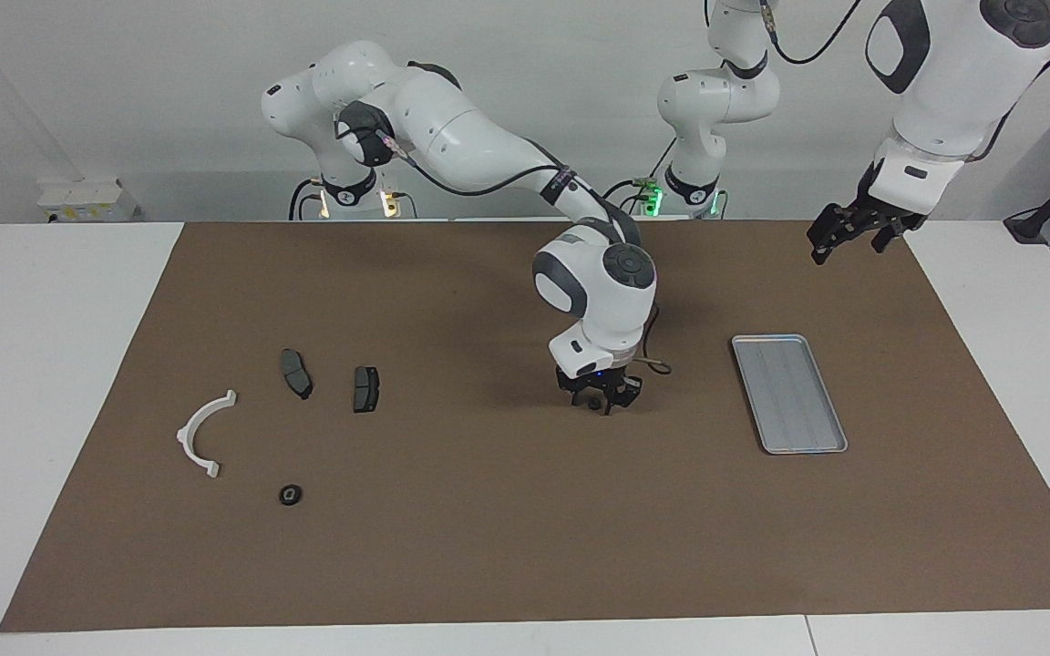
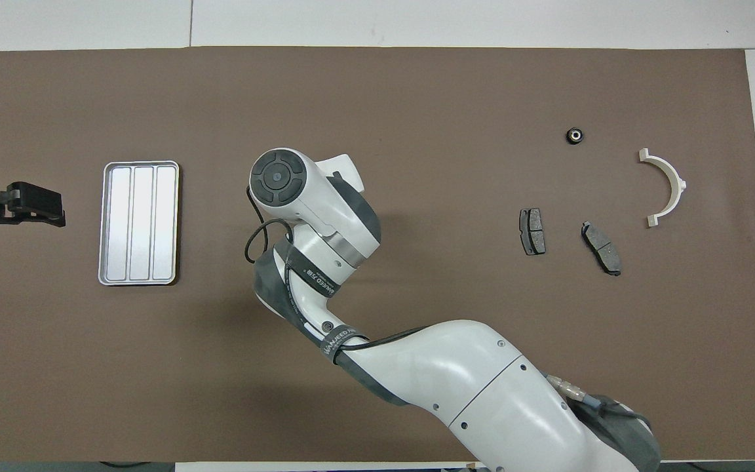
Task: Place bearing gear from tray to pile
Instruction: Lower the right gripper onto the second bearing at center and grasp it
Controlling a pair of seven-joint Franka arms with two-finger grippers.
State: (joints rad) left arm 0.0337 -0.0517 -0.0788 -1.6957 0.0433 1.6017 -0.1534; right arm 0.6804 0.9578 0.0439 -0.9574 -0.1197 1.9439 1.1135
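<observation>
The silver-grey tray (image 1: 789, 394) (image 2: 139, 223) lies empty toward the left arm's end of the mat. A small black ring-shaped bearing gear (image 1: 290, 494) (image 2: 574, 136) lies on the mat in the pile. It is beside the white half-ring bracket (image 1: 204, 432) (image 2: 666, 187) and farther from the robots than the two dark pads (image 1: 296, 373) (image 1: 365, 388). My right gripper (image 1: 600, 398) hangs low over the middle of the mat, between tray and pile. In the overhead view its own wrist (image 2: 277, 176) hides it. My left gripper (image 1: 847, 239) (image 2: 35, 204) waits open, raised over the mat beside the tray.
A brown mat (image 1: 525, 547) covers the table. The right arm stretches over the mat's middle from its base. White table surface borders the mat at both ends.
</observation>
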